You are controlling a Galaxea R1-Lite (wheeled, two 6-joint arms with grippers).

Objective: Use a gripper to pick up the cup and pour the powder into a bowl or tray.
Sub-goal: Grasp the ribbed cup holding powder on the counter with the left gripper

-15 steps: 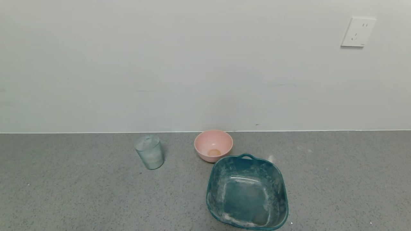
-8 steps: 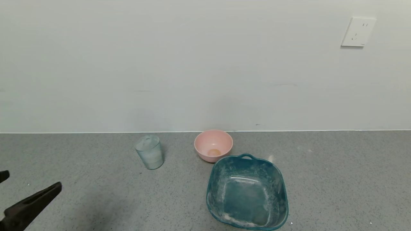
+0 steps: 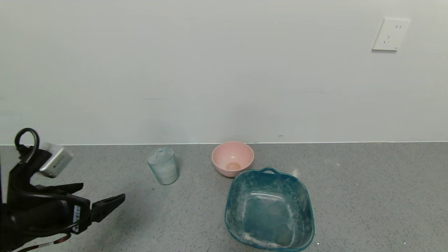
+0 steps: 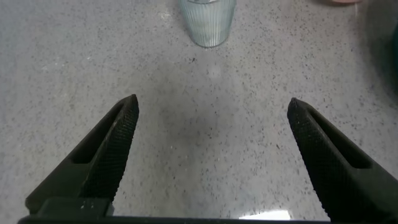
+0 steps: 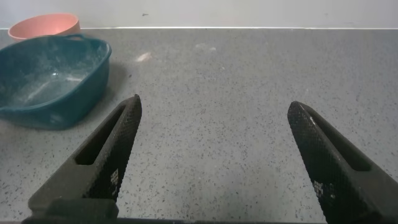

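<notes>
The clear ribbed cup point(image 3: 163, 166), hazy with white powder, stands upright on the grey counter left of the pink bowl point(image 3: 232, 158). Its lower part shows in the left wrist view point(image 4: 208, 22). My left gripper point(image 3: 101, 196) is open and empty at the front left, its fingers pointing toward the cup and well short of it. In the left wrist view the left gripper point(image 4: 211, 109) has bare counter between its fingers. My right gripper point(image 5: 214, 106) is open and empty over bare counter, out of the head view. The pink bowl point(image 5: 45, 25) shows far off in the right wrist view.
A teal squarish tub point(image 3: 269, 210) with white residue stands in front of the pink bowl, almost touching it; it also shows in the right wrist view point(image 5: 50, 78). A white wall runs behind the counter, with a socket point(image 3: 390, 35) at the upper right.
My left arm has come into the head view from the lower left and moved down and right toward the cup. The cup, bowl and tub have not moved.
</notes>
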